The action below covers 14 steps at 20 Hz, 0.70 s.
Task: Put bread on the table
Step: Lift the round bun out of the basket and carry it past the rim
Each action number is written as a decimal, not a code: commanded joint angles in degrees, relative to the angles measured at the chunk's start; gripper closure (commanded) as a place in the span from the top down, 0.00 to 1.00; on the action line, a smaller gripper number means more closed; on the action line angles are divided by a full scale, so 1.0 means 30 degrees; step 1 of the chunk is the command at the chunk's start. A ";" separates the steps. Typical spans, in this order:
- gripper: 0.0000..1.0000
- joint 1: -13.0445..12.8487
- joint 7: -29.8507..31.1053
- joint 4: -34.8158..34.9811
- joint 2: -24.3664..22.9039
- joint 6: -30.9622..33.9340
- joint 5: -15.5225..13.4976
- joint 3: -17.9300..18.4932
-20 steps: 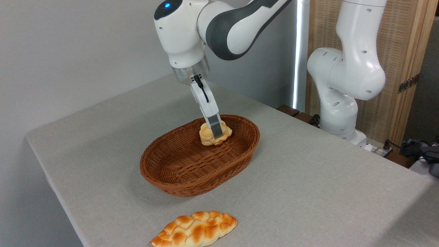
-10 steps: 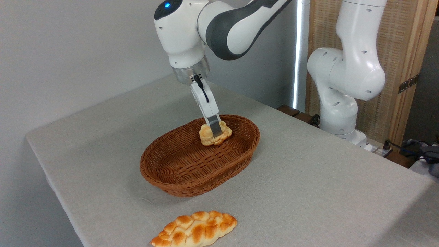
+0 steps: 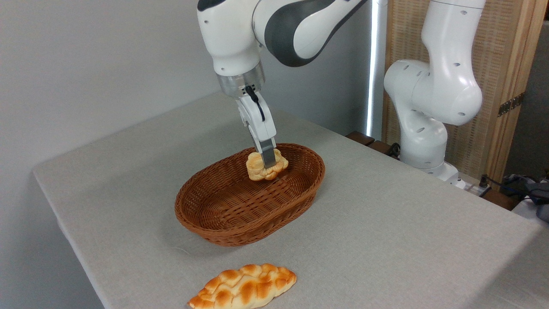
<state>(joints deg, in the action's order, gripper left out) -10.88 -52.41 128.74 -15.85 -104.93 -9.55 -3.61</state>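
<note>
- End effector (image 3: 268, 162): pointed downward over the far end of the basket, fingers closed on the bread; the near finger (image 3: 267, 155) crosses the front of the bun.
- Bread (image 3: 256, 165): small lumpy bun, pale with golden patches, gripped from above and tilted. It sits within the far end of the basket, level with the rim; contact with the basket floor cannot be determined.
- Basket (image 3: 240, 223): brown oval wicker, resting on the table, near the centre.
- Table (image 3: 386, 231): covered in light grey cloth.
- Braided loaf (image 3: 242, 287): golden-orange, lying on the table at the near edge, apart from the basket.
</note>
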 commanded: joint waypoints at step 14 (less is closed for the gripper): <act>0.50 0.2157 -0.3449 -0.5175 -0.1020 0.5301 0.3739 0.2611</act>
<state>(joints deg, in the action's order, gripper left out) -5.91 -62.89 117.63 -20.67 -90.17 -0.91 4.24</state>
